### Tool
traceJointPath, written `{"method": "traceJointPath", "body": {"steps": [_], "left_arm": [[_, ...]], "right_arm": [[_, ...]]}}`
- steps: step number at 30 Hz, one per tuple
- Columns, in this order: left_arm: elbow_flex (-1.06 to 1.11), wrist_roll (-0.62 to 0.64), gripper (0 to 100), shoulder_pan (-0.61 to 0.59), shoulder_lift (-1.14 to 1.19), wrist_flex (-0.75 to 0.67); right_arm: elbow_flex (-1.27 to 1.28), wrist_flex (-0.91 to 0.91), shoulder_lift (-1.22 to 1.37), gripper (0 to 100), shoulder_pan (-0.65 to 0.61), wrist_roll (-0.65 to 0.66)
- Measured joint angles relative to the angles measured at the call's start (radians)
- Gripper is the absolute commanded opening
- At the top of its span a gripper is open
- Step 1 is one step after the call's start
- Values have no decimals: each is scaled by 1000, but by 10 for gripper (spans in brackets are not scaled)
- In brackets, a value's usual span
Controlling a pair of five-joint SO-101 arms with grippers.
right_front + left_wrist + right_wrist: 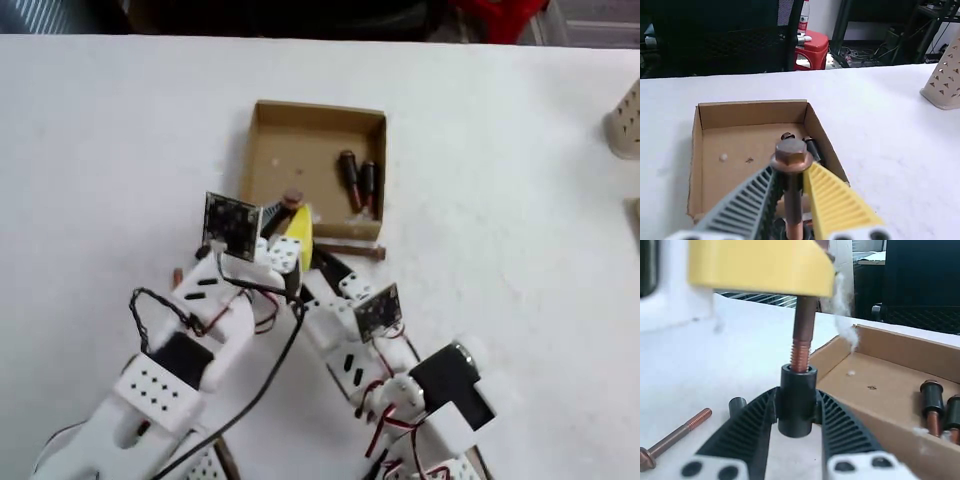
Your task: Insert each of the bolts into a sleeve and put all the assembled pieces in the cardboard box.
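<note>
Black fingers of the right gripper (797, 407) clamp an upright sleeve (797, 390) beside the cardboard box (900, 347). From above, the left gripper (790, 172) pinches a bolt (791, 152), its threaded tip in the sleeve's mouth. Two assembled pieces (940, 405) lie in the box; a spare bolt (675, 432) lies on the table (700, 380).

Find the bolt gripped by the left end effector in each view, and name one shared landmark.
High view: held bolt head-up at the cardboard box's lower edge.
Left wrist view: upright in the left end effector, before the cardboard box.
Right wrist view: its threaded tip at the sleeve's mouth.
Shared landmark: the cardboard box.
</note>
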Motion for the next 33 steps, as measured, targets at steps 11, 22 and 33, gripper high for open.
{"method": "traceJointPath", "body": {"steps": [11,22,33], "left_arm": [[0,2,23,11,0,57],[11,2,24,38,0,158],[26,2,30,34,0,213]], "right_arm": [[0,0,0,21,20,0],[0,0,-2,21,31,0],[0,0,-2,21,31,0]]}}
